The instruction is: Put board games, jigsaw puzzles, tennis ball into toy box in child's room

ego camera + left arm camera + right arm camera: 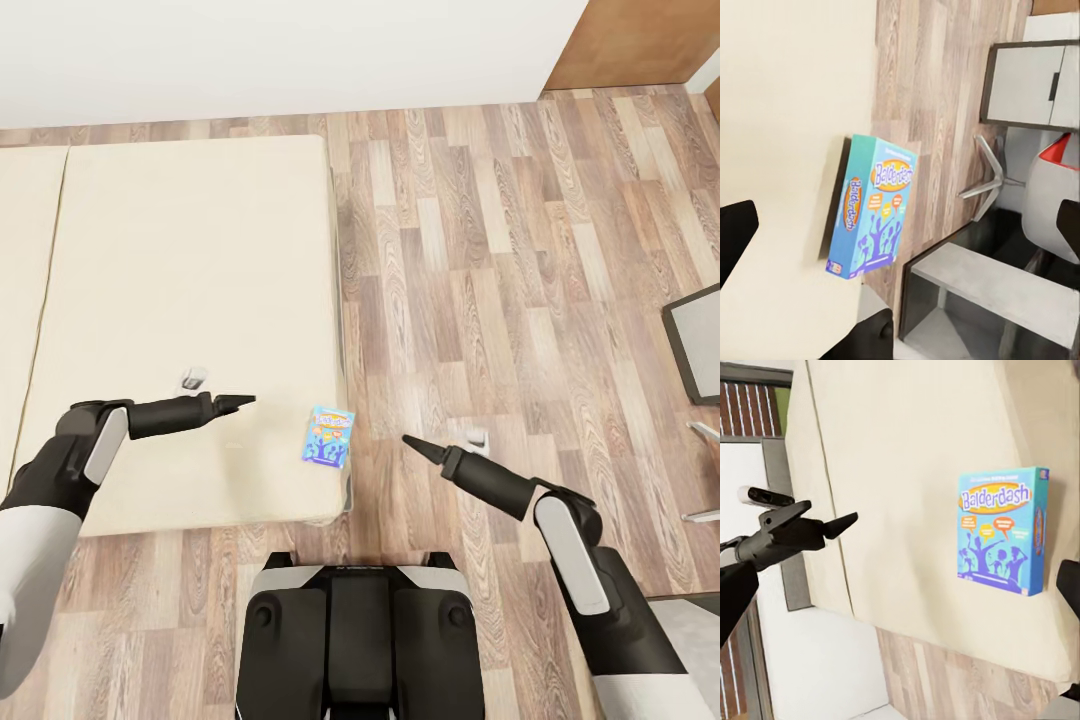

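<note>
Beige bed (180, 300), blue board game (330, 436) near its corner

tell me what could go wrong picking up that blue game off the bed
The blue board game lies flat near the bed corner, so a sideways nudge from a closing hand could push it onto the wood floor. Lying flat on the soft mattress, it offers little edge to pinch. The left hand and right hand flank it from opposite sides and might collide.
</note>
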### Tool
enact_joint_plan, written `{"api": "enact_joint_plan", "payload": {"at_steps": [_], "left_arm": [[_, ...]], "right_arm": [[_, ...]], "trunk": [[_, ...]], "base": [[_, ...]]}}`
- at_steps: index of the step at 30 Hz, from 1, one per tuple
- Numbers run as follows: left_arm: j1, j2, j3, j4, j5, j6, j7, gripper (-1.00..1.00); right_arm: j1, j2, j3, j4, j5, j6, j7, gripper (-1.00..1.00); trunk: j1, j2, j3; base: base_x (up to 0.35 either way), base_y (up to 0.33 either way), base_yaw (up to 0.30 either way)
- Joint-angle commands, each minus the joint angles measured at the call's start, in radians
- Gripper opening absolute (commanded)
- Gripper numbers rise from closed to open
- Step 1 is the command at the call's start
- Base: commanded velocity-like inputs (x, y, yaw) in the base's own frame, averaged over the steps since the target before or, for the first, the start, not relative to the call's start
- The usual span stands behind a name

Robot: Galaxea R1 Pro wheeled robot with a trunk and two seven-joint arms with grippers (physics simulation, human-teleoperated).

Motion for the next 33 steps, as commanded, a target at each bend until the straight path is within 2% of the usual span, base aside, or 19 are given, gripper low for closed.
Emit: {"api": "enact_joint_plan", "payload": {"at_steps": [1, 4, 5, 12, 13, 16, 17, 21, 23, 27, 33], "left_arm": [[0.0, 0.003, 0.004, 0.0, 0.0, 0.016, -0.03, 1.0], [0.0, 0.016, 0.007, 0.0, 0.0, 0.027, -0.082, 1.0], [0.0, 0.027, 0.008, 0.0, 0.0, 0.032, -0.121, 1.0], [0.001, 0.073, 0.006, -0.015, 0.0, 0.073, -0.291, 1.0], [0.003, 0.086, 0.004, -0.026, 0.0, 0.085, -0.339, 1.0], [0.009, 0.103, 0.0, -0.054, 0.0, 0.104, -0.417, 1.0], [0.017, 0.111, -0.004, -0.077, 0.0, 0.118, -0.469, 1.0], [0.048, 0.125, -0.021, -0.149, 0.0, 0.141, -0.586, 1.0], [0.062, 0.127, -0.026, -0.179, 0.0, 0.145, -0.614, 1.0], [0.092, 0.126, -0.033, -0.264, 0.0, 0.151, -0.614, 1.0], [0.132, 0.119, -0.035, -0.349, 0.001, 0.152, -0.614, 1.0]], "right_arm": [[0.0, -0.001, -0.003, 0.006, -0.003, -0.005, 0.004, 1.0], [0.0, 0.0, -0.006, 0.011, -0.002, -0.013, 0.01, 1.0], [0.0, 0.0, -0.007, 0.013, -0.001, -0.017, 0.011, 1.0], [-0.001, 0.001, -0.01, 0.016, -0.001, -0.022, 0.004, 1.0], [-0.002, 0.001, -0.01, 0.016, -0.001, -0.022, 0.002, 1.0], [-0.002, 0.001, -0.011, 0.017, -0.001, -0.024, 0.0, 1.0], [-0.002, 0.001, -0.012, 0.017, -0.002, -0.023, -0.002, 1.0], [-0.002, 0.004, -0.013, 0.019, -0.003, -0.019, -0.012, 1.0], [-0.002, 0.006, -0.012, 0.019, -0.003, -0.017, -0.017, 1.0], [-0.002, 0.011, -0.012, 0.022, -0.003, -0.014, -0.029, 1.0], [-0.002, 0.006, -0.01, 0.023, -0.006, -0.014, -0.029, 1.0]], "trunk": [[0.001, -0.002, -0.001], [0.001, -0.002, -0.001], [0.001, -0.002, -0.001], [0.001, -0.002, -0.001], [0.001, -0.002, -0.001], [0.001, -0.002, -0.001], [0.001, -0.002, -0.001], [0.001, -0.002, -0.001], [0.001, -0.002, -0.001], [0.001, -0.002, -0.001], [0.001, -0.002, -0.001]], "base": [[0.0, 0.0, 0.0], [0.0, 0.0, 0.0], [0.0, 0.0, 0.0], [0.0, 0.0, 0.0], [0.0, 0.0, 0.0], [0.0, 0.0, 0.0], [0.0, 0.0, 0.0], [0.0, 0.0, 0.0], [0.0, 0.0, 0.0], [0.0, 0.0, 0.0], [0.0, 0.0, 0.0]]}}
